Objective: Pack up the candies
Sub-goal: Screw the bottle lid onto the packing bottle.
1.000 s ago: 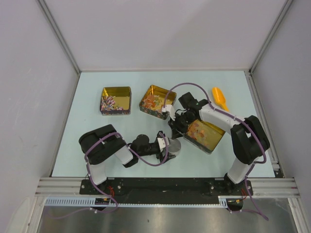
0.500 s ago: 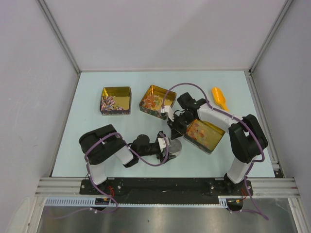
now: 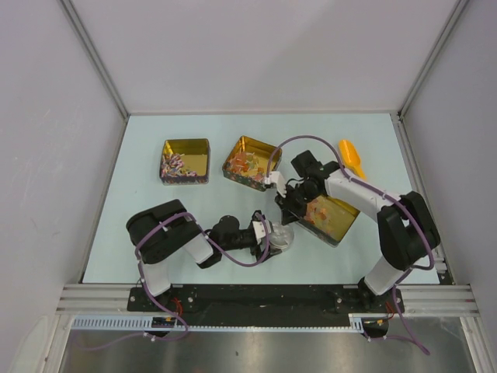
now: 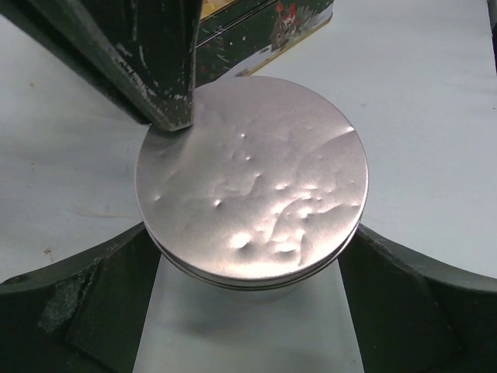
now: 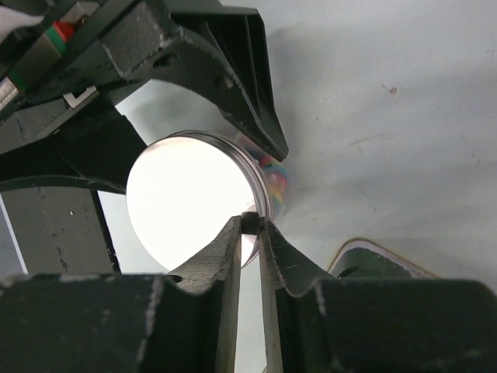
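A small clear jar with a dented silver lid (image 4: 252,175) holds multicoloured candies (image 5: 273,177), seen through its wall. My left gripper (image 4: 248,284) is shut on the jar (image 3: 281,235), one finger on each side below the lid. My right gripper (image 5: 250,224) is shut, and its tips touch the lid's rim; they show as a dark point (image 4: 167,113) in the left wrist view. In the top view the right gripper (image 3: 289,208) is just behind the jar. More candies lie in three gold tins (image 3: 185,161), (image 3: 250,162), (image 3: 330,217).
The orange scoop (image 3: 351,158) lies at the back right of the table. The right arm reaches over the nearest tin, whose green printed side (image 4: 268,31) stands close behind the jar. The table's near edge is just in front of the left arm.
The right arm has shifted a little to the right and its gripper has settled on the lid's rim. The left arm and the jar have stayed in place.
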You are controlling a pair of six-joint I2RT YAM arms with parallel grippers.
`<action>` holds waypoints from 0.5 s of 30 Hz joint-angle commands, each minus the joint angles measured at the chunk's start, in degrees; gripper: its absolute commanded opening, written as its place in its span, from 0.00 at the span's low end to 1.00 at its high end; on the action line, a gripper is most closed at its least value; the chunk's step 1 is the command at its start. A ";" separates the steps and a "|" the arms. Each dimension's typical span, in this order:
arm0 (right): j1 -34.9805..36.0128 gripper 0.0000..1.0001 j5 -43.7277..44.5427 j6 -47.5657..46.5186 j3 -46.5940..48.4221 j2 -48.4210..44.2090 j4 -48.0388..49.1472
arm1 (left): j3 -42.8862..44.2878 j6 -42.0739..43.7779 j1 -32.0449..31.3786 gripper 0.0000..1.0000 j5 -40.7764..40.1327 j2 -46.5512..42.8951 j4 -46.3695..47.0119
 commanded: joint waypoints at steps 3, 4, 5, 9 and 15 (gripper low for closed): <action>1.06 0.19 0.46 0.32 -4.82 -4.12 -5.27 | 2.03 1.13 0.48 0.94 -3.56 -0.16 2.92; 0.97 0.20 0.73 0.41 -5.35 -4.56 -5.09 | 2.21 1.14 0.48 0.94 -3.65 -0.25 2.66; 0.89 0.20 0.82 0.50 -5.70 -4.74 -5.00 | 2.21 1.14 0.48 0.94 -3.74 -0.25 2.57; 1.41 0.24 2.22 0.76 -6.76 -5.62 -5.09 | 2.21 0.96 0.74 0.94 -3.92 -0.25 2.66; 1.67 0.24 1.70 0.76 -7.37 -6.93 -6.15 | 2.38 1.13 0.83 0.94 -4.35 -0.33 2.49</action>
